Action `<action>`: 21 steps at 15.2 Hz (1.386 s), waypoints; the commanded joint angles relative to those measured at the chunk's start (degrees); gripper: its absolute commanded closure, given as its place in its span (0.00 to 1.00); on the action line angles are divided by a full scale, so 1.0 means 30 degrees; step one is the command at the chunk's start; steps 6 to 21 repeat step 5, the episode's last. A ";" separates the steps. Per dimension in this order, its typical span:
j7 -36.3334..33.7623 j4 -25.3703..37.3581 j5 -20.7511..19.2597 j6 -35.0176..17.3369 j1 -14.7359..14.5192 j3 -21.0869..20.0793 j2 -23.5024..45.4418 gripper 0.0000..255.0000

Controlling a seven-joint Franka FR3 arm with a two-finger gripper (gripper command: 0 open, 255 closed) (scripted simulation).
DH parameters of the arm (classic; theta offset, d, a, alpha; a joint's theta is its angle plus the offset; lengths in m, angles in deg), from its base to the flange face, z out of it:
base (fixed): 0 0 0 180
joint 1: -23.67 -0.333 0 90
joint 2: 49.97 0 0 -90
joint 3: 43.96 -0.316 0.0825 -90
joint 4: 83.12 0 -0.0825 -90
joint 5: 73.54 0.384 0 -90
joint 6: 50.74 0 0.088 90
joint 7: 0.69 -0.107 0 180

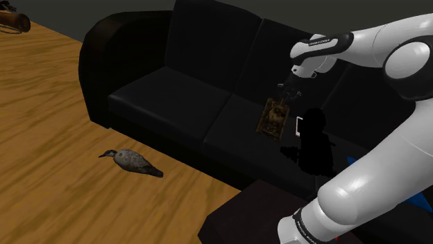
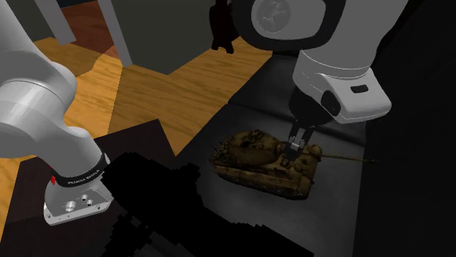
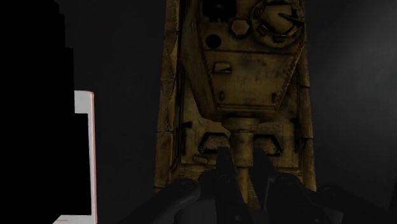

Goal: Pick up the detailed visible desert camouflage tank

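Observation:
A tan-and-brown camouflage tank (image 1: 272, 116) rests on the seat of a black sofa (image 1: 173, 97). In the second exterior view the tank (image 2: 263, 157) lies on the dark cushion (image 2: 351, 212) with its thin gun pointing to that view's right. My gripper (image 2: 295, 144) comes down onto the turret at the root of the gun. In the wrist view the tank (image 3: 242, 83) stretches away from the gripper (image 3: 242, 175), whose two black fingers clasp the gun barrel close on both sides.
A flat white object (image 1: 299, 126) and a black blocky shape (image 1: 316, 138) sit on the cushion beside the tank, toward the stand. A grey bird figure (image 1: 132, 161) lies on the wooden floor (image 1: 55, 173). The sofa's backrest rises behind the tank.

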 commanded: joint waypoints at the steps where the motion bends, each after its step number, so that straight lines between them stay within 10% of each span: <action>1: -0.0064 0.0393 -0.0083 0.0541 0.0000 0.0008 -0.0195 1.00; 21: -0.0136 0.0765 -0.0160 0.1067 -0.0008 0.0006 -0.0361 1.00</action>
